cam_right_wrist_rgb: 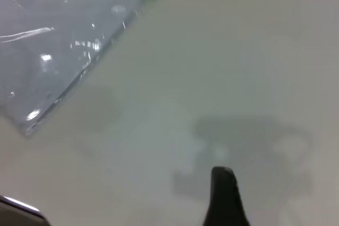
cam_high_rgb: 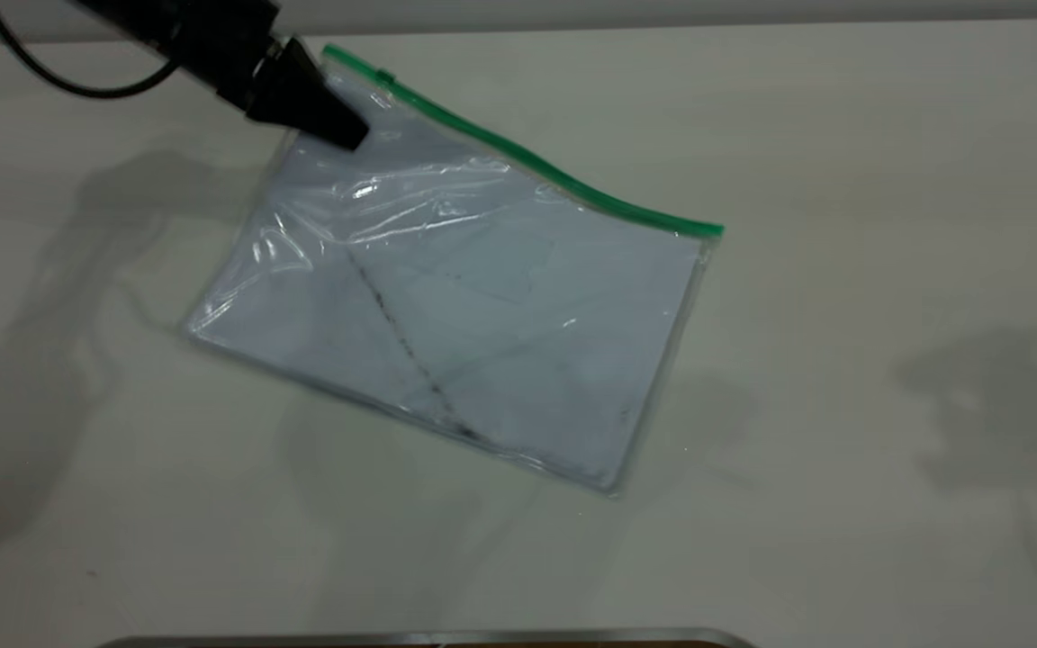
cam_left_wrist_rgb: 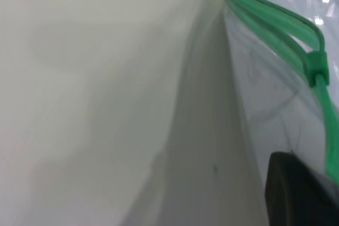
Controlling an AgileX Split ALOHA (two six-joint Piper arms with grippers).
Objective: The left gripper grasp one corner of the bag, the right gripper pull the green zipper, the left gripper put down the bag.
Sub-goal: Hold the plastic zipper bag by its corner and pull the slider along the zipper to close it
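The bag [cam_high_rgb: 482, 333], a clear pouch with white paper and a dark diagonal smudge, lies slanted on the white table [cam_high_rgb: 843, 405]. Its green zipper [cam_high_rgb: 527, 162] runs along the far edge, with the slider tab [cam_high_rgb: 383, 76] near the left end. My left gripper [cam_high_rgb: 334, 126] is shut on the bag's far-left corner [cam_high_rgb: 325, 99], which is raised and crinkled. The left wrist view shows the zipper [cam_left_wrist_rgb: 265, 11], the slider [cam_left_wrist_rgb: 316, 67] and one black fingertip [cam_left_wrist_rgb: 291, 194] on the plastic. My right gripper [cam_right_wrist_rgb: 225, 199] hangs over bare table to the right of the bag [cam_right_wrist_rgb: 58, 41], outside the exterior view.
A metal edge [cam_high_rgb: 428, 639] runs along the table's near side and also shows in the right wrist view [cam_right_wrist_rgb: 18, 207]. The right arm's shadow [cam_high_rgb: 996, 396] falls on the table at the right.
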